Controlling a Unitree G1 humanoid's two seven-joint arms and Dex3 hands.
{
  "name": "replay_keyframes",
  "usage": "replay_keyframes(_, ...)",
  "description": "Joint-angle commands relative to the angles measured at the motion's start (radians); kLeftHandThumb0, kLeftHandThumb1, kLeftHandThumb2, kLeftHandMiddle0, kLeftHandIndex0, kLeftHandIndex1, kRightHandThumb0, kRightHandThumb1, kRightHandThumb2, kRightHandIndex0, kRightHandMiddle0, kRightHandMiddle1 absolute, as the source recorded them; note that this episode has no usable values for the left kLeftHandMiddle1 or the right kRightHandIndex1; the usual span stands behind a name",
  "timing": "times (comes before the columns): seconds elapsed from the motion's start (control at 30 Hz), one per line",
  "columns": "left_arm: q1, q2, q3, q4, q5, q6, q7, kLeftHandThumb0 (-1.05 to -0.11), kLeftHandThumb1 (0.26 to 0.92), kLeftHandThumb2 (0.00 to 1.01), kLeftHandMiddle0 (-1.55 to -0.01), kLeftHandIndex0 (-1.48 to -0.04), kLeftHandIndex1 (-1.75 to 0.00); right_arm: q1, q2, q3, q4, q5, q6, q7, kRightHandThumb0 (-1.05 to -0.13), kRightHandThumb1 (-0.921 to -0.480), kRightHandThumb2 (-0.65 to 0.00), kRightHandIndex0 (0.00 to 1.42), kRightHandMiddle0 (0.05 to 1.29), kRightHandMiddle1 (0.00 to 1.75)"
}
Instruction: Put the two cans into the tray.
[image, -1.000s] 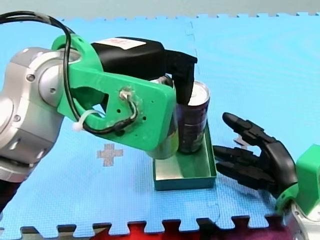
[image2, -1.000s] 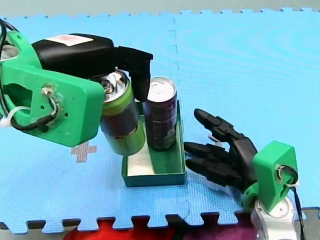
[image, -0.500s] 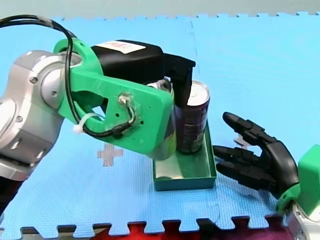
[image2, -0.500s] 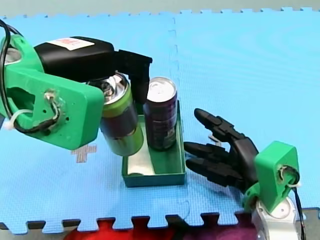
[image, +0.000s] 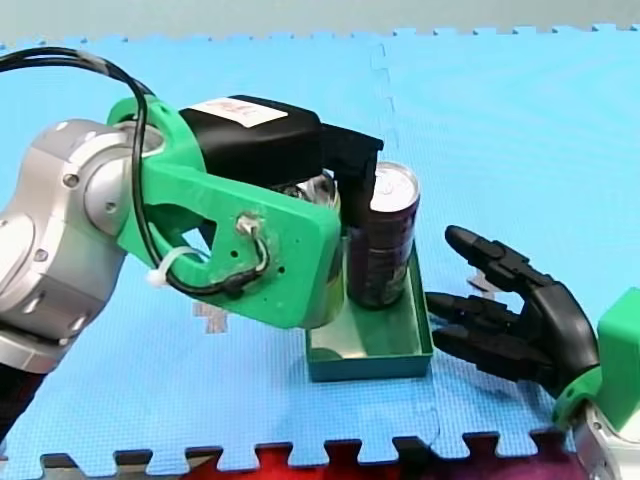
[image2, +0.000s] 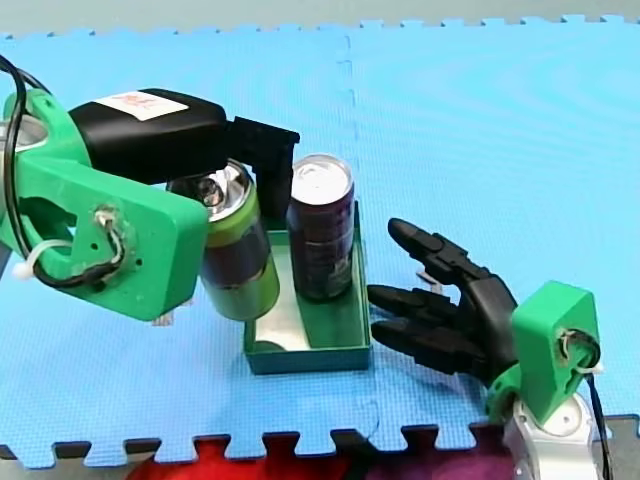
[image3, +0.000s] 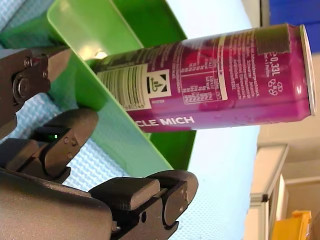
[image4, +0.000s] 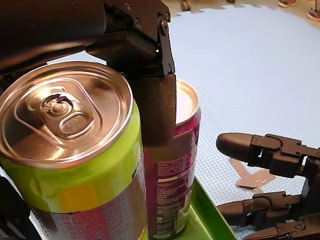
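The left hand (image2: 190, 135) sits in the upper left of the head views, clamped round the green can (image2: 238, 265). It holds the can off the foam mat (image2: 500, 120), tipped slightly, with the base close to the left rim of the tray (image2: 305, 357). I cannot tell whether the can touches that rim. In the second wrist view one of this hand's black fingers (image4: 155, 105) runs down the can's side, between it and the purple can (image2: 320, 240).

The green can is a smooth drink can, and its pull tab (image4: 60, 110) lies flat and unbroken. It is therefore probably full, which would make it fairly heavy for its size and stiffer than an empty can. The wall is likely still thin enough to dent under a hard squeeze, and the glossy surface could slip in a loose grip. The best hold is around the middle of the body, lower than it is held here, and not at the rim or shoulder. The can needs to be upright before it is let go, because a tall can set down at a tilt tips easily.

The tray is a shallow, narrow green box at the centre of the frame. The purple can stands upright in its far half, and the near half is bare floor. That space looks just wide enough for a second can, so the fit beside the purple one will be tight.

The right hand (image2: 450, 310) is at the lower right, just beside the tray's right wall. Its fingers are extended and hold nothing.
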Motion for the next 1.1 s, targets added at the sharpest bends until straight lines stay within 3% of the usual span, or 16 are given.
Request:
replay_keyframes(0.0,0.004,-0.002,0.005,0.009,0.0,-0.009,0.013,-0.387,0.854,0.01,-0.93,-0.54,-1.75,0.001,-0.001,-0.002,0.002,0.003,-0.01,0.004,-0.565,-0.724,0.0,0.85,0.49,0.01)
replay_keyframes(0.37,-0.012,-0.025,-0.001,0.014,-0.004,-0.01,0.006,-0.406,0.861,0.01,-0.92,-0.54,-1.75,-0.006,0.002,0.0,0.029,0.002,-0.029,0.018,-0.541,-0.711,0.0,0.87,0.51,0.01)
replay_keyframes(0.5,-0.026,-0.048,-0.012,0.025,-0.008,-0.016,0.008,-0.411,0.862,0.01,-0.92,-0.54,-1.75,0.007,0.002,-0.002,0.018,0.011,-0.036,0.035,-0.534,-0.71,0.0,0.87,0.52,0.01)
replay_keyframes(0.6,-0.042,-0.052,-0.018,0.046,-0.01,-0.037,0.006,-0.412,0.863,0.01,-0.92,-0.54,-1.75,0.018,0.003,0.002,-0.003,0.01,-0.033,0.033,-0.537,-0.712,-0.001,0.77,0.47,0.0)
replay_keyframes(0.8,-0.037,-0.075,-0.025,0.058,-0.006,-0.023,0.013,-0.405,0.867,0.01,-0.92,-0.54,-1.75,0.032,-0.011,0.025,-0.028,-0.035,-0.023,-0.023,-0.551,-0.72,-0.003,0.75,0.43,0.0)
replay_keyframes(0.97,-0.033,-0.085,-0.023,0.057,-0.008,-0.026,0.026,-0.396,0.87,0.01,-0.92,-0.53,-1.75,0.049,-0.018,0.049,-0.072,-0.078,0.017,-0.085,-0.581,-0.733,-0.006,0.76,0.43,0.0)
replay_keyframes(1.07,-0.042,-0.097,-0.027,0.066,-0.009,-0.022,0.027,-0.392,0.869,0.01,-0.92,-0.53,-1.75,0.06,-0.015,0.059,-0.102,-0.084,0.051,-0.102,-0.598,-0.74,-0.006,0.76,0.42,0.0)
